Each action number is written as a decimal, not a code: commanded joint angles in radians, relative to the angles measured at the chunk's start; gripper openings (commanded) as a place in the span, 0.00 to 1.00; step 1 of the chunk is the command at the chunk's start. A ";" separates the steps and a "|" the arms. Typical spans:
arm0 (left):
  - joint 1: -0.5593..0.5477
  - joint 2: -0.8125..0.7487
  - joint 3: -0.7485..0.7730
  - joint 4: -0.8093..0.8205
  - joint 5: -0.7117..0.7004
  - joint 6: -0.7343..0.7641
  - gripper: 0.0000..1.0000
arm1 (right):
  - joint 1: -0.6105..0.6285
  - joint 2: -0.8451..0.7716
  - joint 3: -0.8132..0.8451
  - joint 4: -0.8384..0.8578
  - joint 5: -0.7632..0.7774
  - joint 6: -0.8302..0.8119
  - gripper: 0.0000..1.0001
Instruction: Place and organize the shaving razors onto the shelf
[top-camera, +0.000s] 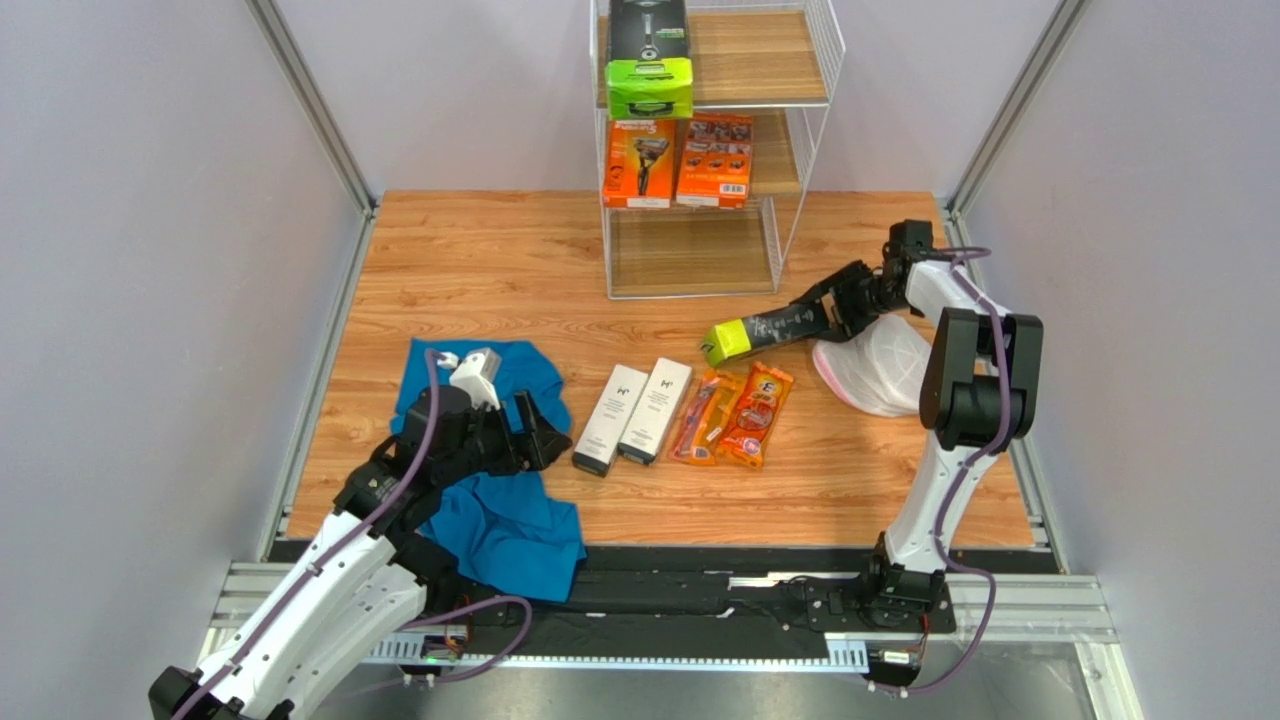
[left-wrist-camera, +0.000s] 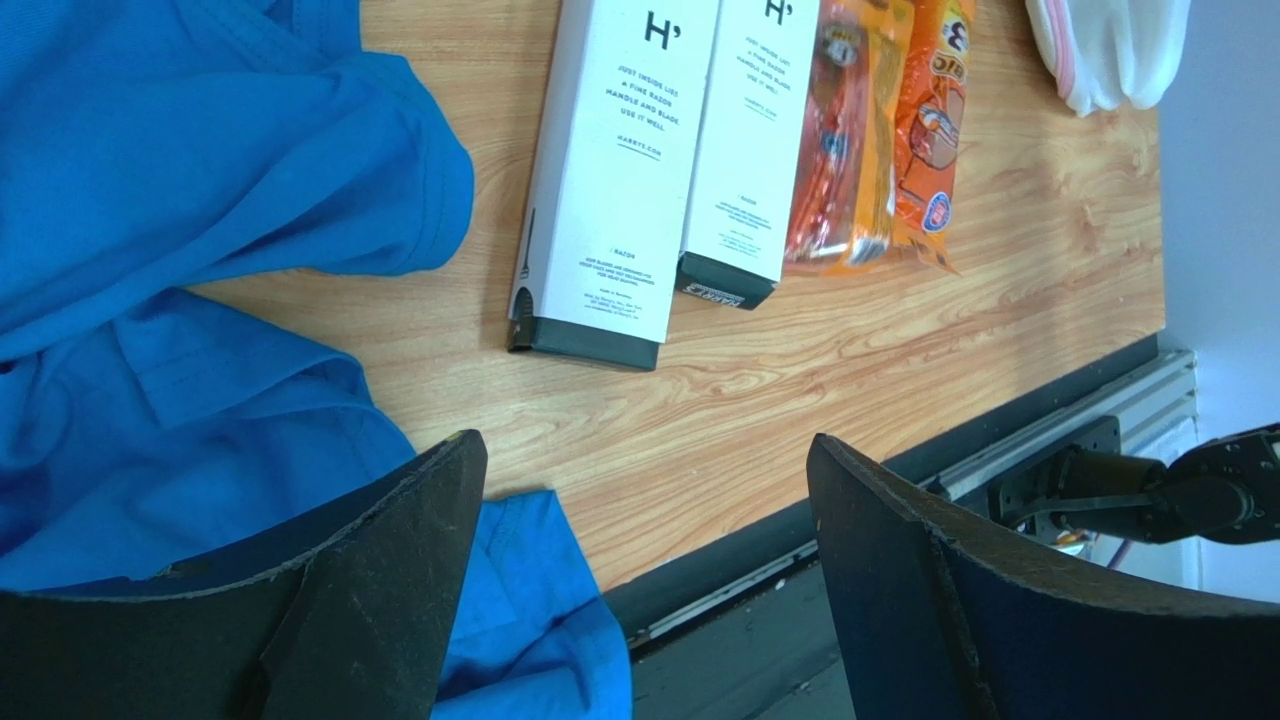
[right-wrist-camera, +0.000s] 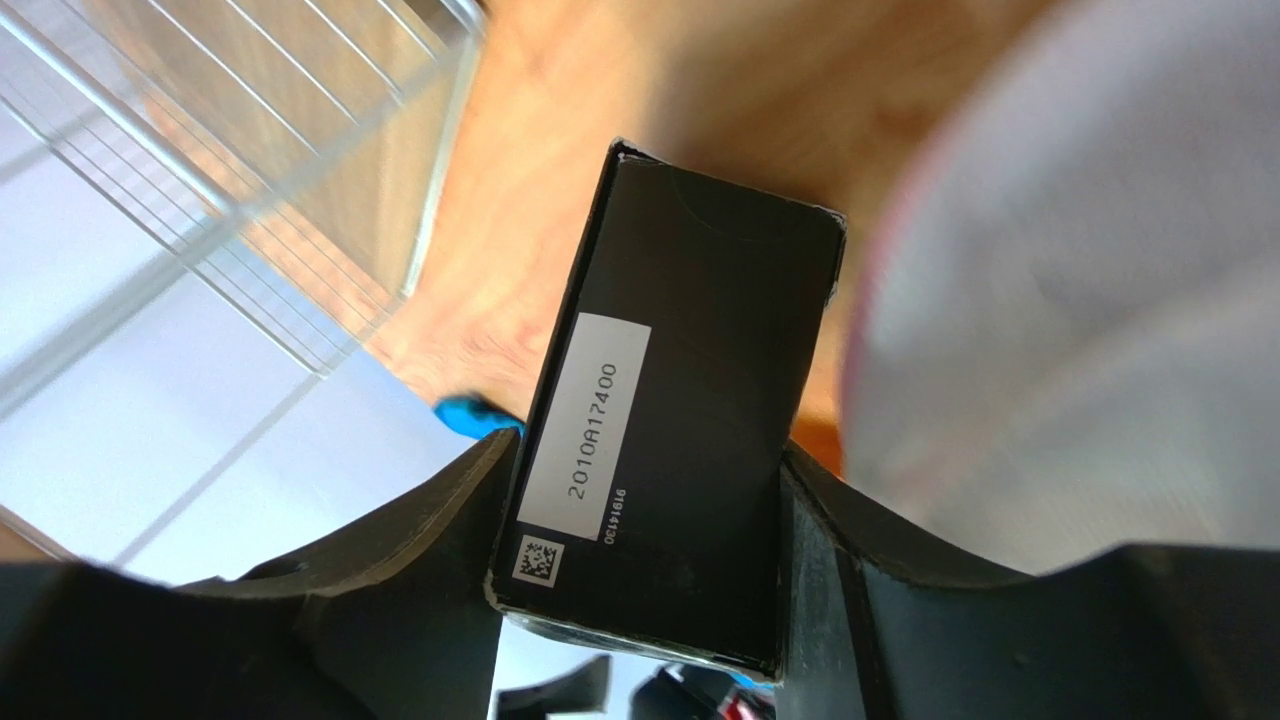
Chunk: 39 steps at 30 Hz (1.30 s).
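At the near edge of the wooden table (top-camera: 451, 255), the left gripper (left-wrist-camera: 646, 555) stands wide open with nothing between its fingers, poised over the rumpled blue cloth (top-camera: 504, 525) (the arm itself lies across the fabric). Just beyond it, two slim white boxes (top-camera: 612, 417) (top-camera: 655, 408) lie side by side and touching, flat on the wood. Two orange blister packs (top-camera: 706, 416) (top-camera: 756, 413) overlap each other immediately to their right.

Farther back on the right, the right gripper (right-wrist-camera: 646, 510) is clamped on the dark end of a black razor box (top-camera: 769, 326), one finger against each long side. The box's lime-green end points toward the middle of the table. A round white mesh item with a pink rim (top-camera: 879, 368) sits beside that arm.

At the far edge stands the white wire shelf (top-camera: 804, 225). On its top wooden tier lies a second black box with a lime-green end (top-camera: 649, 68), green end forward. On the middle tier two orange boxes (top-camera: 640, 162) (top-camera: 715, 158) stand upright next to each other, at the left of the tier.
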 joint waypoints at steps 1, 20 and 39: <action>-0.001 -0.009 0.011 0.017 0.023 -0.017 0.88 | 0.002 -0.163 -0.078 0.015 -0.004 -0.089 0.15; -0.001 0.104 0.221 0.148 0.317 0.026 0.89 | 0.052 -0.530 -0.128 -0.063 -0.432 -0.525 0.04; 0.001 0.222 0.202 0.493 0.759 0.002 0.91 | 0.496 -0.827 -0.209 0.070 -0.598 -0.488 0.00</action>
